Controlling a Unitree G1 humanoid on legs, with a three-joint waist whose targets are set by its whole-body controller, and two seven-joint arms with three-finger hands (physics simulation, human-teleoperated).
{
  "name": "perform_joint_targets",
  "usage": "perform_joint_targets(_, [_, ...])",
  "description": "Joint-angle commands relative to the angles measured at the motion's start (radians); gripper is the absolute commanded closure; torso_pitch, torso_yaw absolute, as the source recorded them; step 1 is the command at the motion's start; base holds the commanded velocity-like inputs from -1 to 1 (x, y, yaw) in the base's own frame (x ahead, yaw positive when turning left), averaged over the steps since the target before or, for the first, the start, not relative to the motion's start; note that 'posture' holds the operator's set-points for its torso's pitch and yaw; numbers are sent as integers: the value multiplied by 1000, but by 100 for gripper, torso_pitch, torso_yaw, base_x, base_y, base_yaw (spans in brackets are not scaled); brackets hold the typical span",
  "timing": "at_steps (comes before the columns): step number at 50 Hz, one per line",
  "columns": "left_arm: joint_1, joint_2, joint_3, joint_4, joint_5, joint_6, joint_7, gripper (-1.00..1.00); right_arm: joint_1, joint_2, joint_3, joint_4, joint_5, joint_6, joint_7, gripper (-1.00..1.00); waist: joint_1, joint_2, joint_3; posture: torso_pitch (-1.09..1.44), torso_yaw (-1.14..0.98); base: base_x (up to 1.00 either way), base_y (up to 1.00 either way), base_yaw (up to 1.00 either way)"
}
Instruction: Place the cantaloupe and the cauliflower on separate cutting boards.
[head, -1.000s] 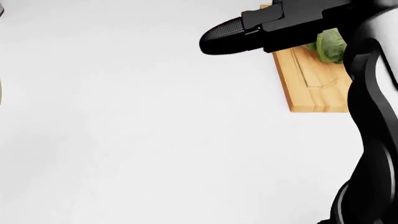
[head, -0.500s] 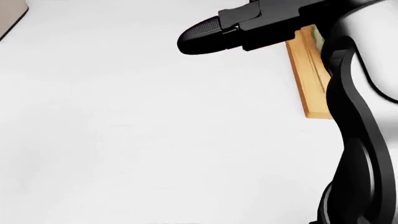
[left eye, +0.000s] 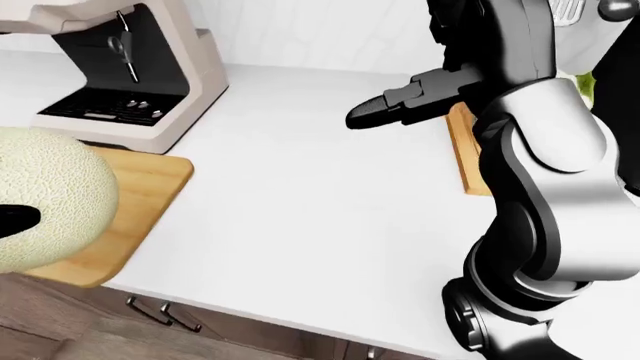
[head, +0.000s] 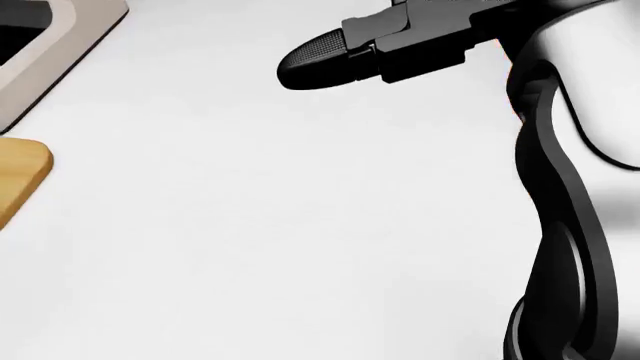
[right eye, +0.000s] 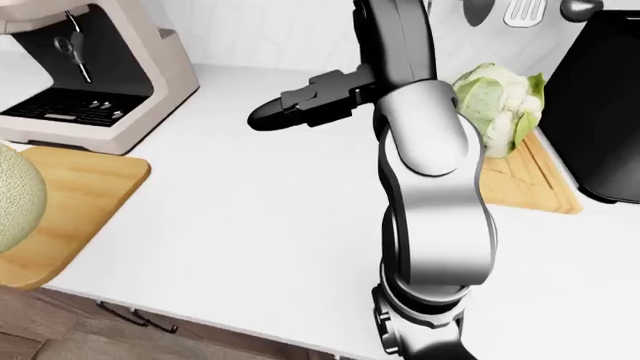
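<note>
White worktop stretches under my arms. The cantaloupe sits at the near left, above the near edge of the left cutting board — one dark finger of my left robot hand lies against it, though I cannot tell how the grip stands. The cauliflower rests on the right cutting board, beside a black appliance. My right robot hand hangs over bare worktop, fingers together, gripping nothing. A coffee machine stands far left.
</note>
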Motion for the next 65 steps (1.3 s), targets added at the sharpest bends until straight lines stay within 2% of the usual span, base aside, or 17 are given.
perform_joint_targets(1, [-44, 21, 20, -10, -64, -38, 150, 100, -15, 2, -9, -17, -7, -25, -1, -100, 6, 24, -24, 0, 38, 0, 0, 0])
perform_joint_targets(8, [-46, -85, -27, 49, -230, -98, 386, 100, -8, 5, -10, -8, -13, -39, 0, -100, 44, 27, -32, 0, 41, 0, 0, 0])
perform_joint_targets(16, [-99, -124, -75, 161, -368, -169, 574, 100, -18, 8, -10, -11, -19, -28, 6, -100, 78, 27, -36, 0, 45, 0, 0, 0])
perform_joint_targets(21, [-124, -116, -67, 240, -452, -221, 674, 100, -17, 2, -8, -18, -23, -21, 12, -100, 96, 27, -36, 0, 48, 0, 0, 0])
perform_joint_targets(25, [-96, -120, -32, 297, -517, -281, 767, 100, -39, 5, -10, 4, -25, -20, 12, -100, 107, 32, -37, 0, 50, 0, 0, 0])
perform_joint_targets(28, [-75, -130, -4, 338, -568, -325, 852, 100, -7, 10, -4, -16, -29, -29, 10, -100, 116, 39, -38, 0, 51, 0, 0, 0])
perform_joint_targets(34, [-70, -138, -40, 441, -653, -413, 974, 100, -6, 11, -5, -21, -33, -27, 15, -100, 138, 44, -40, 0, 54, 0, 0, 0])
perform_joint_targets(42, [-66, -148, -43, 523, -738, -504, 1075, 100, -3, 13, -3, -17, -38, -34, 16, -100, 161, 39, -39, 0, 55, 0, 0, 0])
perform_joint_targets(48, [-102, -147, -75, 604, -790, -572, 1158, 100, -12, 10, -6, -13, -42, -30, 22, -100, 172, 39, -40, 0, 55, 0, 0, 0])
perform_joint_targets(58, [-79, -159, -96, 659, -827, -614, 1201, 100, -9, 9, -6, -4, -45, -43, 24, -100, 174, 45, -42, 0, 55, 0, 0, 0])
perform_joint_targets(62, [-72, -152, -90, 659, -833, -610, 1209, 100, -5, 8, -6, -12, -47, -40, 26, -100, 174, 47, -44, 0, 55, 0, 0, 0])
perform_joint_targets(63, [-73, -149, -85, 656, -836, -603, 1210, 100, -35, 3, -13, 0, -45, -22, 30, -100, 174, 47, -44, 0, 55, 0, 0, 0])
perform_joint_targets(64, [-70, -147, -88, 655, -835, -599, 1207, 86, -8, 7, -7, -11, -46, -37, 25, -100, 174, 48, -44, 0, 55, 0, 0, 0])
perform_joint_targets(65, [-67, -147, -95, 656, -833, -598, 1201, 27, -1, 9, -4, -14, -46, -40, 24, -100, 174, 48, -44, 0, 55, 0, 0, 0])
